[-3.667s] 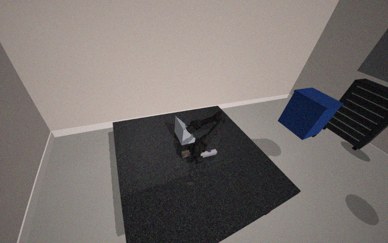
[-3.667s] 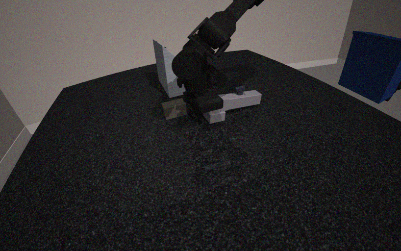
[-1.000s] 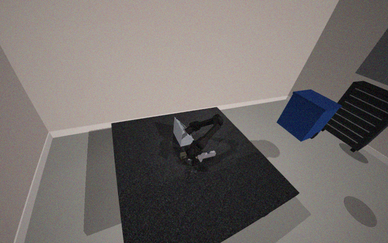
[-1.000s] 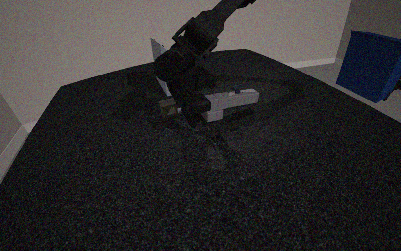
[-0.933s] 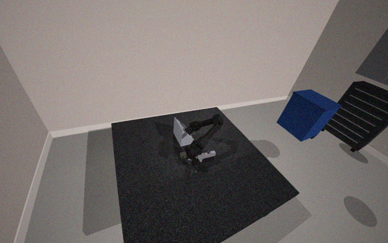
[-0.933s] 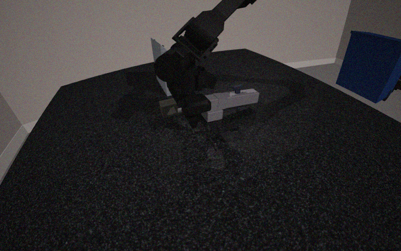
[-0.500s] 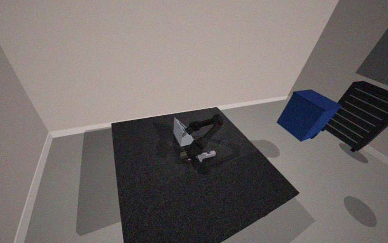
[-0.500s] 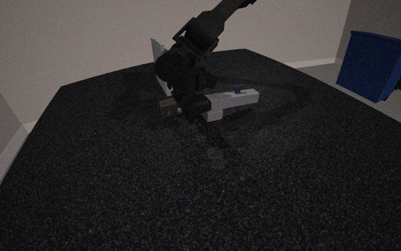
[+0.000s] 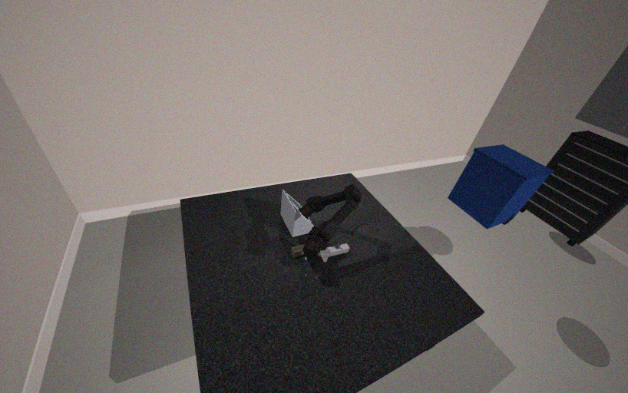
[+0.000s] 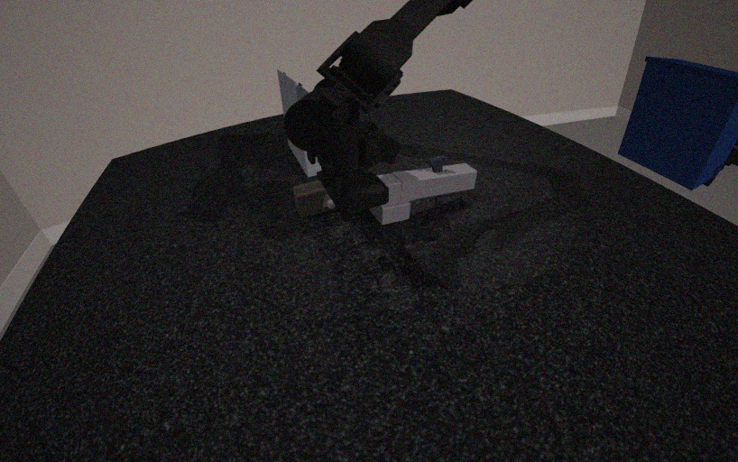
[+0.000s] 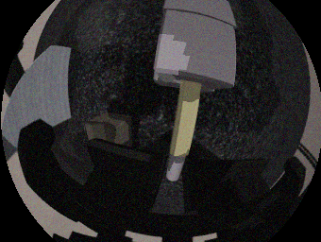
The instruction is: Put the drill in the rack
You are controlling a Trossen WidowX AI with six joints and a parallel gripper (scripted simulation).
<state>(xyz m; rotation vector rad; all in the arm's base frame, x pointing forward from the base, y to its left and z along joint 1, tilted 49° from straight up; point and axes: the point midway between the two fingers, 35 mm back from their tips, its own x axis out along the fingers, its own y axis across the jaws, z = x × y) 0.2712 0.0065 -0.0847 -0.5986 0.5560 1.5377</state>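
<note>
A pale holder (image 9: 342,249) (image 10: 440,182) (image 11: 203,49) lies on the dark mat. A small dark blue key (image 10: 437,163) sticks up from its top face. The drill (image 11: 187,118) has a yellow shank and a white tip and still sticks out of the holder's end; its tip also shows in the exterior view (image 10: 329,203). My gripper (image 10: 356,200) (image 11: 176,135) is shut on the drill near where yellow meets white. A pale upright stand (image 9: 290,218) (image 10: 288,93) (image 11: 44,92) may be the rack; I cannot tell for certain. The arm partly hides it.
A small brown notched block (image 9: 296,251) (image 10: 308,200) (image 11: 108,129) sits just past the drill's tip. A blue bin (image 9: 486,185) (image 10: 675,119) and a black slatted piece (image 9: 579,185) stand off the dark mat (image 9: 278,324) (image 10: 327,337).
</note>
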